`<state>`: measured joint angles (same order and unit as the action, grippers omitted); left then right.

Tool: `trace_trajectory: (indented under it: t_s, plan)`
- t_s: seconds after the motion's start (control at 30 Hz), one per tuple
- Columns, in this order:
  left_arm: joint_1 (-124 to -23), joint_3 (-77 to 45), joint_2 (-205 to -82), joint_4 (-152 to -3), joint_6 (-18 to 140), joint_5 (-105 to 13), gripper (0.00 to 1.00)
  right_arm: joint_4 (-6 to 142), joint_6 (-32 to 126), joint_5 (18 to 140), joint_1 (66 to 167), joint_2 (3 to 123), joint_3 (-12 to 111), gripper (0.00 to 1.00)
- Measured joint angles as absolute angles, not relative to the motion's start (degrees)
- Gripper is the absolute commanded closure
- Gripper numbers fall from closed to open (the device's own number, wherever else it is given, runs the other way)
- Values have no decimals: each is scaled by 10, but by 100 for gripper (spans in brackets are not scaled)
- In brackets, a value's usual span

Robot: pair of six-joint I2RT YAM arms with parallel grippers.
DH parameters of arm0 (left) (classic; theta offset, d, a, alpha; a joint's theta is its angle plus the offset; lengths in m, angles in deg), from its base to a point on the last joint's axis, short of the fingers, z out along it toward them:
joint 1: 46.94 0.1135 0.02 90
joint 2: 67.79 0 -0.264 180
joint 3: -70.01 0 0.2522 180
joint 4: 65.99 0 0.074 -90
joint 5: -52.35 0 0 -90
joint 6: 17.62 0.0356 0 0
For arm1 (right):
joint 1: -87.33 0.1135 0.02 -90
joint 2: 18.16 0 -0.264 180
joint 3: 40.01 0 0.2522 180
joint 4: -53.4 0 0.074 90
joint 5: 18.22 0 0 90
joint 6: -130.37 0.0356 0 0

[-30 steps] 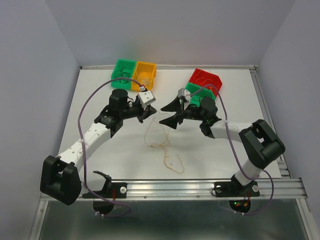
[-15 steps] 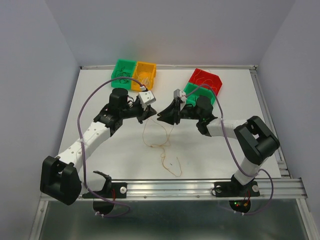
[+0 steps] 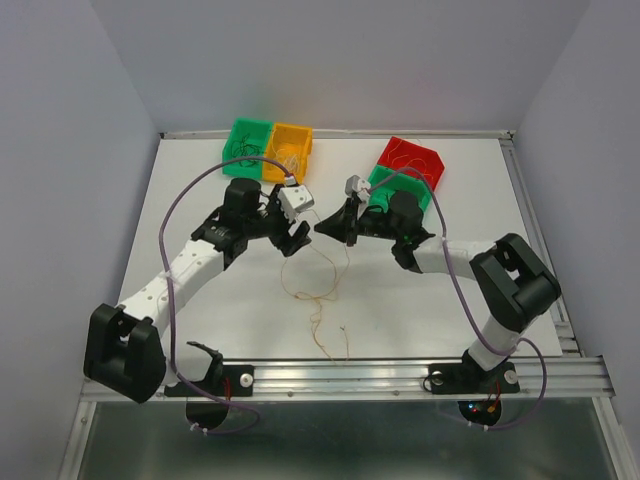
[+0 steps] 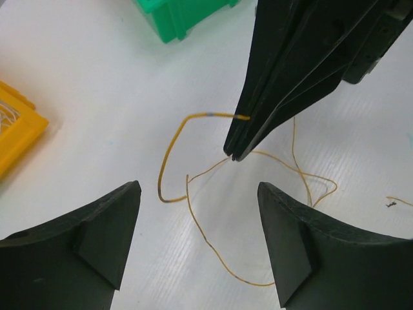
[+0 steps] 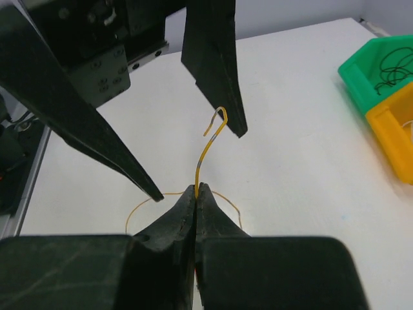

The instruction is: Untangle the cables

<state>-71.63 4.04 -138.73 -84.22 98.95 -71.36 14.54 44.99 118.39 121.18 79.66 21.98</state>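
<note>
Far side of the table [image 3: 200, 290], two pairs of bins: a green bin [image 3: 247, 137] touching an orange bin [image 3: 291, 146] on the left, a red bin [image 3: 412, 158] with a second green bin [image 3: 382, 186] on the right, that last one partly hidden behind the right arm. All four sit well apart from the action. In the middle, the two hands meet tip to tip! The right hand [image 5: 197, 188] has its fingers pressed flat together on the yellow cable [image 5: 202, 155], which runs straight out from the pinch and ends in a small hook just beside one finger of the left hand [image 4: 199, 194]. That left hand is spread wide and grips nothing, its fingers standing either side of the right hand's tip. From above, the cables [image 3: 320, 298] trail from the hands toward the near edge, long axis running far to near, in loose curls on the table. A thin tan strand [image 4: 205, 239] loops under the open fingers.
</note>
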Motion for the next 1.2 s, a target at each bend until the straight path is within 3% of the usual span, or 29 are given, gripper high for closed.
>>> trace_trajectory:
  t_s: [0.33,0.57,0.6,0.7,0.73,0.77,1.2]
  plan:
    - [-713,40,-1470,-875,990,-629,14,152,446,1082,1212,771,219,99]
    - [-709,40,-1512,-887,991,-627,32,153,451,1021,1212,764,206,99]
    - [-709,40,-1521,-888,991,-626,36,153,451,1017,1212,762,204,99]
    - [-708,36,-1555,-896,989,-621,65,152,451,1008,1212,756,202,99]
    - [-708,35,-1563,-901,989,-620,79,152,451,1006,1212,753,199,99]
    - [-708,34,-1568,-905,992,-621,100,152,451,1005,1212,751,197,99]
    - [-707,25,-1500,-933,1011,-676,100,152,454,1070,1212,763,198,99]
